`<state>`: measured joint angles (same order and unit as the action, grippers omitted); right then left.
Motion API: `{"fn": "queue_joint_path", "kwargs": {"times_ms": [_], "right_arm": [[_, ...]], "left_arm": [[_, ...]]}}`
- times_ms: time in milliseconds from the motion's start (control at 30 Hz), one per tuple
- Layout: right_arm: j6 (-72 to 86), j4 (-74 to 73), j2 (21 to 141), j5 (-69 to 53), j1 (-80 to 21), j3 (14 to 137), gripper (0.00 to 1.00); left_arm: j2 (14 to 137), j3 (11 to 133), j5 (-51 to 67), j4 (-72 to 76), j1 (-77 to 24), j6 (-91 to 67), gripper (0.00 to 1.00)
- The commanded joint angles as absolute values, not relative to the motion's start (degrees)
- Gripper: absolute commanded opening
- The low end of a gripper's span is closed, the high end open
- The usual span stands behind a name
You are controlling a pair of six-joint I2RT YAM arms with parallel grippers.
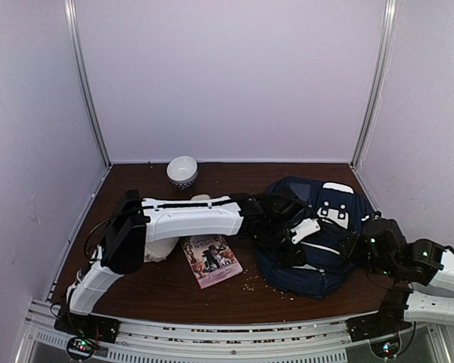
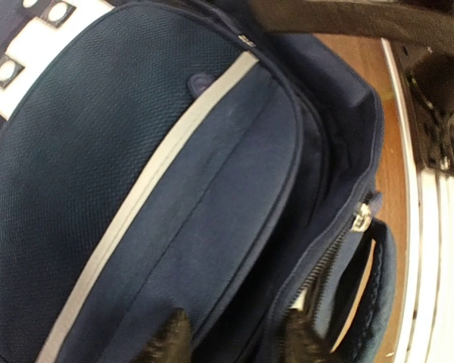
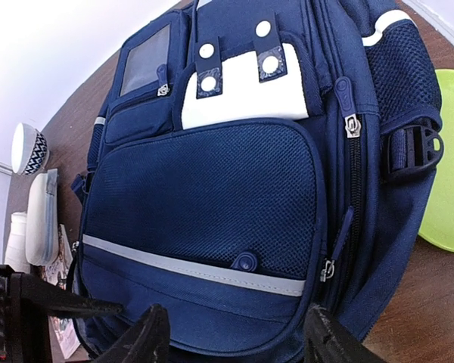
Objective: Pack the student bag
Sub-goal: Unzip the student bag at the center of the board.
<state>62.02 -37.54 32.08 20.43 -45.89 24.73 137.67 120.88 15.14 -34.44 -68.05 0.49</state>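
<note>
Now: both arms at the student bag (image 1: 312, 276)

Top view. Left arm folded at the elbow, white forearm level above the table (image 1: 151, 291), left pincer (image 1: 291, 251) down on the bag's left side. Right arm bent low from its base, right pincer (image 1: 354, 246) at the bag's right edge. Far behind and left of the left pincer, a patterned bowl (image 1: 182, 171) by the back wall. Nearer the bases, a book (image 1: 212, 259) flat on dark wood, with crumbs (image 1: 251, 281) just beside. Pale lilac walls all round.

Left wrist view. Pincer (image 2: 234, 342) partly spread, black fingertips (image 2: 170, 340) astride a fold of navy fabric, an open zip just right of it. Clamped or not, cannot tell.

Right wrist view. Pincer (image 3: 238, 336) spread wide, the bag's near edge between its tips. Gripping or only touching, cannot tell. Straight ahead, mesh pocket and white patch. Off to the right, a green plate (image 3: 448, 162).
</note>
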Motion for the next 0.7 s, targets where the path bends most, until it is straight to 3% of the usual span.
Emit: {"fn": "queue_joint_path", "kwargs": {"times_ms": [0,67,467,667], "right_arm": [[60.31,-35.29,31.01,18.83,-45.64,23.37,0.60],[57.91,-33.82,30.35,16.80,-45.65,22.85,0.59],[48.64,-24.28,29.26,-1.62,-45.94,18.59,0.51],[48.94,-22.54,31.81,2.51,-49.11,20.46,0.48]], "left_arm": [[137.76,122.41,15.56,-33.83,-68.51,0.62,0.18],[135.88,121.19,14.78,-31.97,-68.36,-0.60,0.00],[127.18,113.65,14.33,-22.36,-63.63,-9.43,0.00],[126.88,112.50,14.07,-21.86,-63.63,-10.58,0.00]]}}
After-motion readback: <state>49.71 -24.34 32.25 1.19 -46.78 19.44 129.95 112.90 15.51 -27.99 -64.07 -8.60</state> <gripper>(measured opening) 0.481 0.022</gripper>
